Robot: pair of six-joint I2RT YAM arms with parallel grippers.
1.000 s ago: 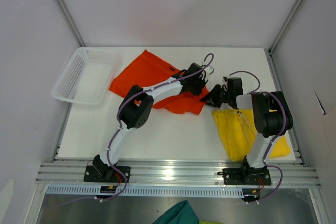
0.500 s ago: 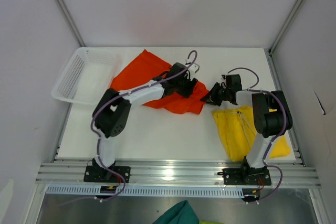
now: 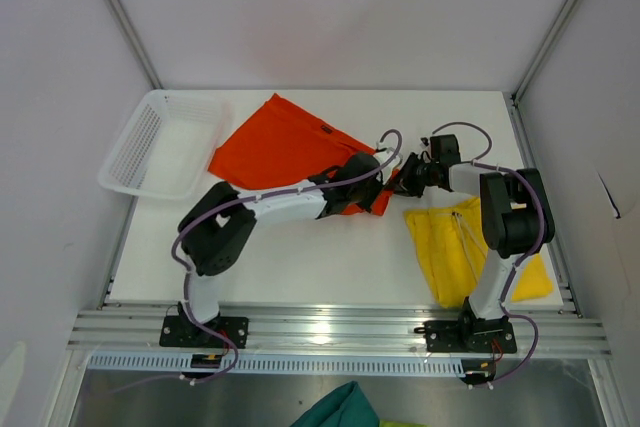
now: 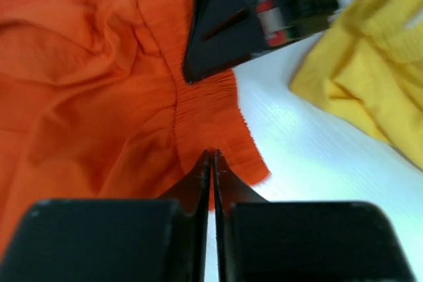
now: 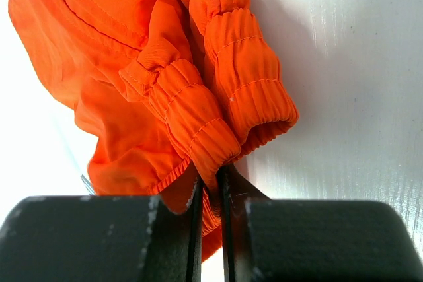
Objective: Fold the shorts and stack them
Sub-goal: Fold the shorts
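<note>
Top external: white table (image 3: 300, 267), boxed by grey walls, with aluminium posts at the far corners and a rail along the near edge.

- **Upper left:** white basket (image 3: 160, 142) at the table's left edge.
- **Centre:** orange shorts (image 3: 275, 142), spread towards the back, right end bunched.
- **Left gripper** (image 4: 213, 162): jaws closed and empty above the waistband hem.
- **Right gripper** (image 5: 210, 186): just beside it, jaws clamped on gathered elastic.
- **Lower right:** yellow shorts (image 3: 455, 247), apart from the orange pair and near the right edge.
- **Bare tabletop:** lower centre and far right corner.
- **Bottom edge:** teal cloth (image 3: 340, 407), below the table.
</note>
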